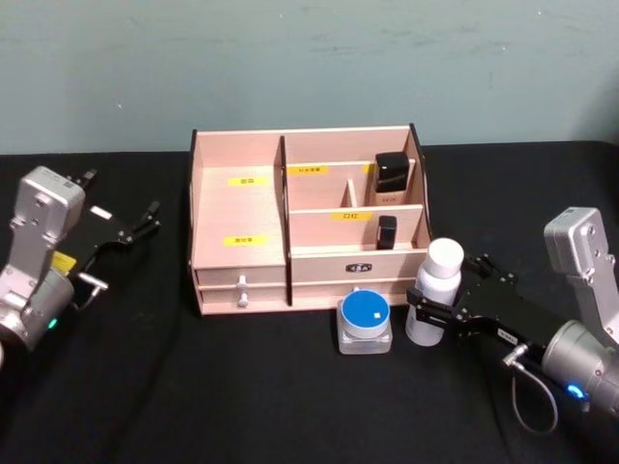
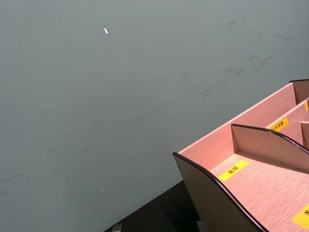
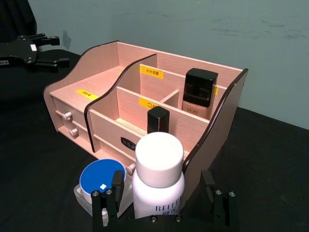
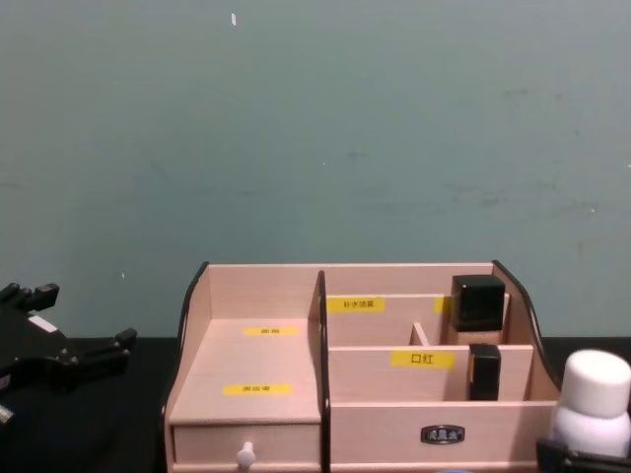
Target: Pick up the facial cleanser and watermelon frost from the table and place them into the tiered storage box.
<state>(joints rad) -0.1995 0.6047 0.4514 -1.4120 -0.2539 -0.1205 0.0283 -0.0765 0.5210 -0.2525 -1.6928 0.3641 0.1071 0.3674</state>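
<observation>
Both claws stand apart. The left claw (image 1: pixel 143 224) idles left of the tiered storage box (image 1: pixel 237 208), while the right claw (image 1: pixel 427 313) straddles the white facial cleanser bottle (image 1: pixel 443 273) at the box's front-right corner, unclamped. The next move probably calls for clamping, then lifting.

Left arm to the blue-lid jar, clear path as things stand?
Probably yes: the blue-lidded jar sits before the tiered storage box with bare table toward the left gripper. The open right gripper straddles the white bottle on the jar's other side.
</observation>
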